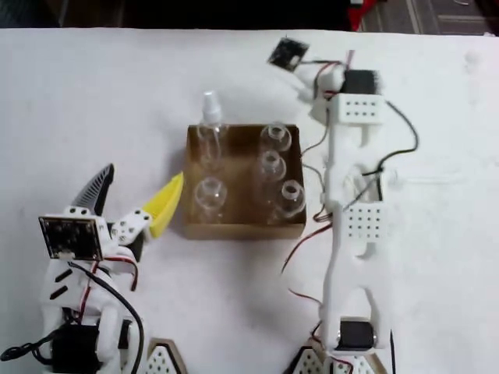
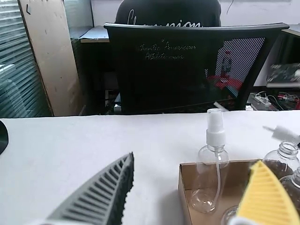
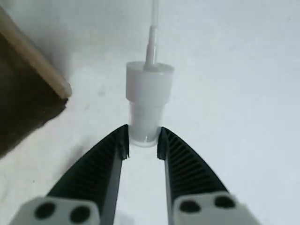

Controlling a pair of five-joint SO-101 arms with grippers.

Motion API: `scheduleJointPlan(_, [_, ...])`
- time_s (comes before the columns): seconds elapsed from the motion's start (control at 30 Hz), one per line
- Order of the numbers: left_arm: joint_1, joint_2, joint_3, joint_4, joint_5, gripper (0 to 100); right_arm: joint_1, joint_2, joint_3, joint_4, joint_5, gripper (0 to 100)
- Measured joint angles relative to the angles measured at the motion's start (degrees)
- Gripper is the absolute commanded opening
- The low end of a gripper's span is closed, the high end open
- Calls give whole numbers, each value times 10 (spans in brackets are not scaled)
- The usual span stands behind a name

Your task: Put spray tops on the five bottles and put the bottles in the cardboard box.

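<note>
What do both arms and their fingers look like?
Both are white printed shells with black servos and loose red and black cables. Left arm: black square camera board at the wrist; left gripper has one dark grey ribbed finger, one yellow. Right arm: white plates with grids of holes; right gripper has two black ribbed fingers.

High view looks straight down on table [image 1: 93, 101]; left wrist low, level, shares box [image 2: 185, 192]; right wrist close, downward

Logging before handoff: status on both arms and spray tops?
Left gripper open, beside cardboard box. Right gripper shut on spray top above table. Five bottles boxed, one capped. No obstruction seen.
</note>
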Motion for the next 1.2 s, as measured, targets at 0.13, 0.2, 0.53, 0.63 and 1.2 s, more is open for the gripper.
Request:
scheduleJointPlan(0.13, [0, 0, 0, 0, 0, 373, 32, -71, 0, 47, -1, 17])
scheduleJointPlan(0.2, [0, 0, 0, 0, 0, 373, 46, -112, 0, 59, -12, 17])
scheduleJointPlan(0.53, [3, 0, 0, 0, 0, 373, 171, -266, 117, 65, -98, 17])
scheduleJointPlan(0.63, [9, 0, 0, 0, 0, 373, 258, -311, 237, 65, -132, 17])
scheduleJointPlan(1.2, [12, 0, 0, 0, 0, 373, 332, -539, 963, -181, -823, 22])
